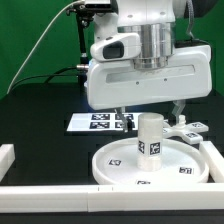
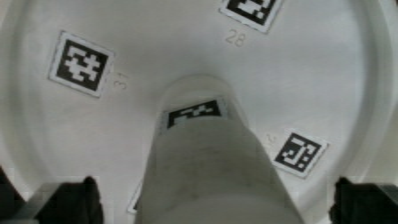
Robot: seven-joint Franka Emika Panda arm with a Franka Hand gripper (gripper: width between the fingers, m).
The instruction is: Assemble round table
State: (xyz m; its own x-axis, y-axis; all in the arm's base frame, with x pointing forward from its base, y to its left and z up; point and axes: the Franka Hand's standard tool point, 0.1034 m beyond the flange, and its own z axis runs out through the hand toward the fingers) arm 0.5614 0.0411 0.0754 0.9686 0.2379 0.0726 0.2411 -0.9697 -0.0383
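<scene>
The large round disc point(image 1: 120, 165) lies flat on the black table between the white walls. The short cylinder leg point(image 1: 149, 135) stands upright near its middle, a tag on its side. My gripper point(image 1: 148, 112) hangs just above the leg, open and empty. In the wrist view the leg point(image 2: 214, 160) runs up between my two dark fingers point(image 2: 71, 202), with a gap on each side. My gripper point(image 2: 217, 205) holds nothing there. The disc point(image 2: 143, 40) fills the rest of that view with its tags. The cross-shaped foot piece point(image 1: 186, 131) lies behind the disc at the exterior view's right.
The marker board point(image 1: 98, 122) lies behind the disc at the exterior view's left. White border walls run along the front point(image 1: 60, 196), the left point(image 1: 7, 156) and the right point(image 1: 215, 160). A green backdrop stands behind.
</scene>
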